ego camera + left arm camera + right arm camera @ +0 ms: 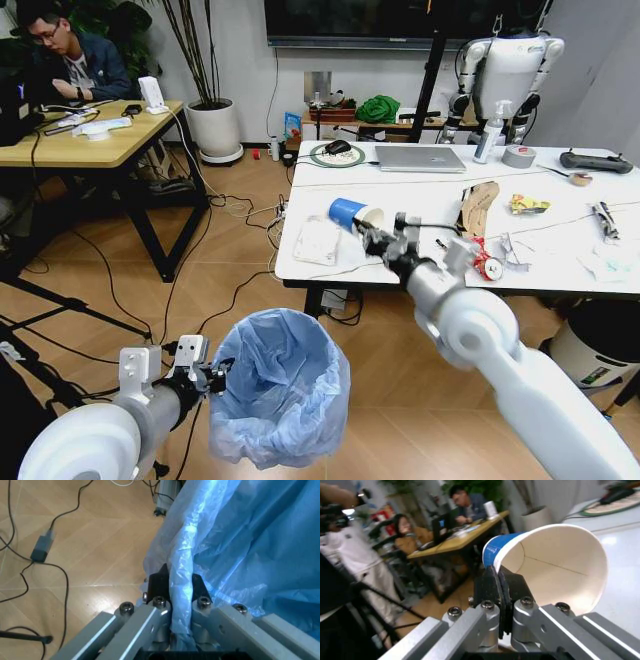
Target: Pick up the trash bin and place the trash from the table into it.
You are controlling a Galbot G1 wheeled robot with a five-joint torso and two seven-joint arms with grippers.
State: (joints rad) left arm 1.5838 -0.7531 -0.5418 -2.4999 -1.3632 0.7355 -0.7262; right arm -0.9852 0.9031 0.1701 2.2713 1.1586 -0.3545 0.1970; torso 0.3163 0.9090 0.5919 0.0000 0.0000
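**Cup pinched above the worktop, bin held aloft**

The right hand [372, 238] gripped the rim of the blue-white paper cup [352, 213] over the worktop [420, 230]. The left hand [215, 374] clamped the trash bin [283, 385] by its bagged rim, clear of the wooden floor [200, 260].

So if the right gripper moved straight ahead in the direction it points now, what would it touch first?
Nothing new: the right gripper is already shut on the paper cup's rim. Straight past the cup it points off the table edge toward open wooden floor, though depth is unclear.
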